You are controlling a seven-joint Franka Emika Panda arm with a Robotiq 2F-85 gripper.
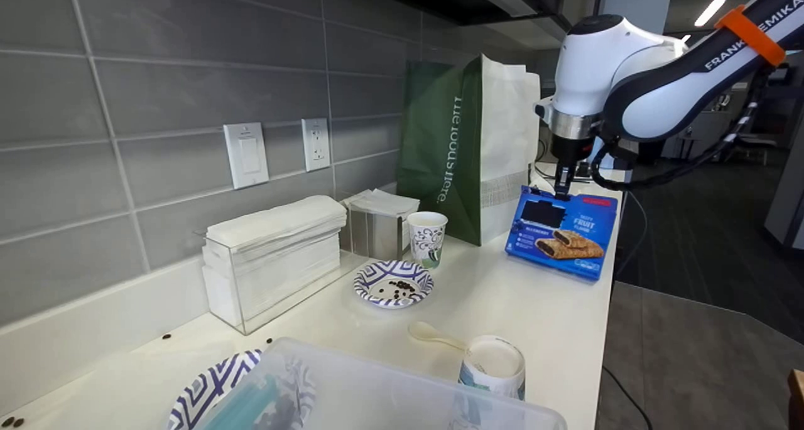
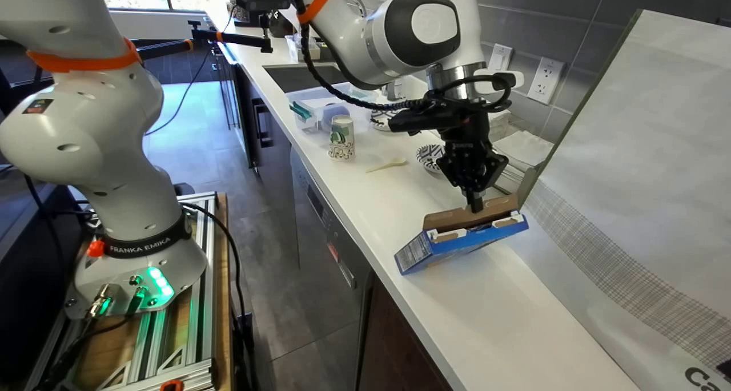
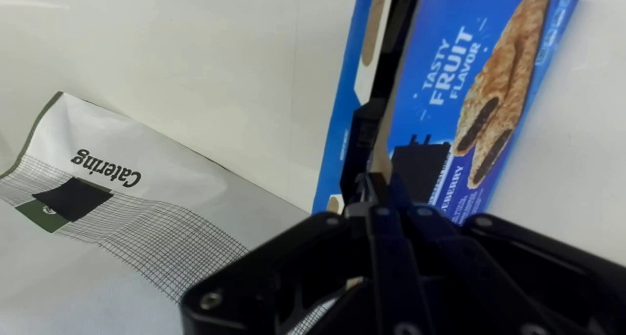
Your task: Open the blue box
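Note:
The blue box (image 1: 581, 213) stands tilted near the counter's front edge, its printed face toward the camera in an exterior view. Its top side is open in an exterior view (image 2: 457, 246), with a brown cardboard flap (image 2: 445, 220) raised and white tabs along the blue edge. My gripper (image 1: 563, 194) is at the top edge, shut on the box's cardboard; it also shows in an exterior view (image 2: 474, 205). In the wrist view, the fingertips (image 3: 379, 188) meet on the edge of the printed panel (image 3: 435, 12), beside a dark gap into the box. The fingertips are partly hidden.
A tall green and white paper bag (image 1: 440, 154) stands close beside the box, by the wall. A patterned bowl (image 1: 370, 284), a paper cup (image 1: 427, 238), a spoon (image 1: 433, 334), a napkin holder (image 1: 276, 260) and a plastic bin (image 1: 389, 380) stand farther along the counter.

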